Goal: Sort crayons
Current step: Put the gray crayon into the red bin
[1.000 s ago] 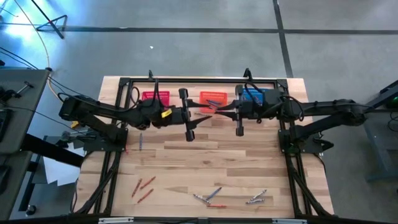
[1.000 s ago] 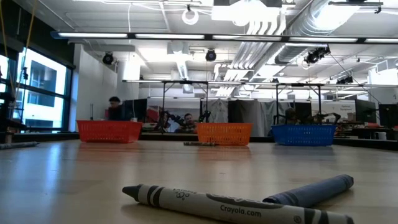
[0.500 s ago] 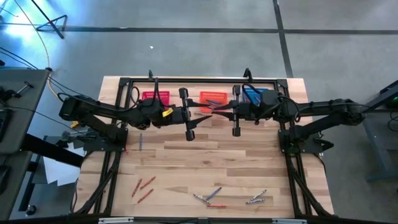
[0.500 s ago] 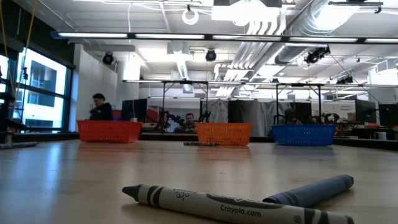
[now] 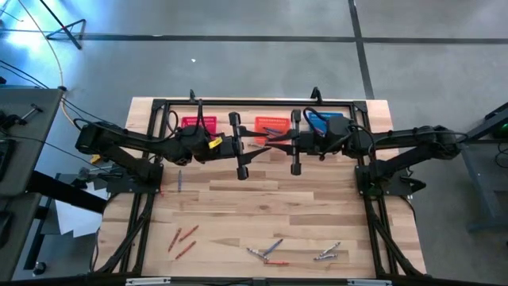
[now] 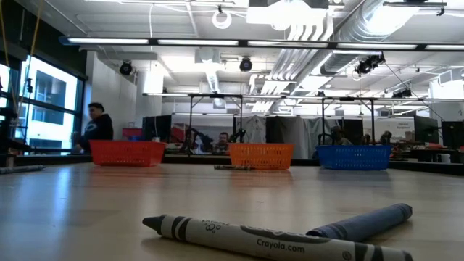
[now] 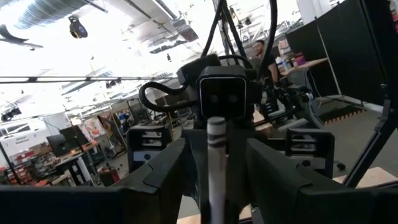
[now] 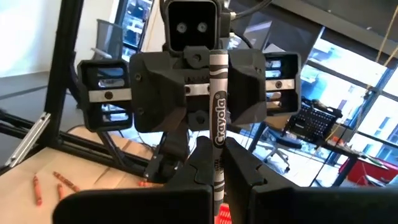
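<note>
Overhead, both arms meet nose to nose above the orange basket (image 5: 272,125), right gripper (image 8: 217,163) clamped on a grey crayon (image 8: 217,106), its tip between the spread fingers of the left gripper (image 7: 214,180), loose crayons (image 5: 270,250) near the table's front edge.

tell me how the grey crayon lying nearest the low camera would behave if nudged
The grey crayon is a round paper-wrapped stick lying flat, so it would probably roll. It looks stiff and light. A second crayon appears to lie just behind it, at an angle, and might check the roll.

Red basket (image 6: 127,153); orange basket (image 6: 262,156); blue basket (image 6: 354,157); grey crayon (image 8: 217,124) with black lettering.
</note>
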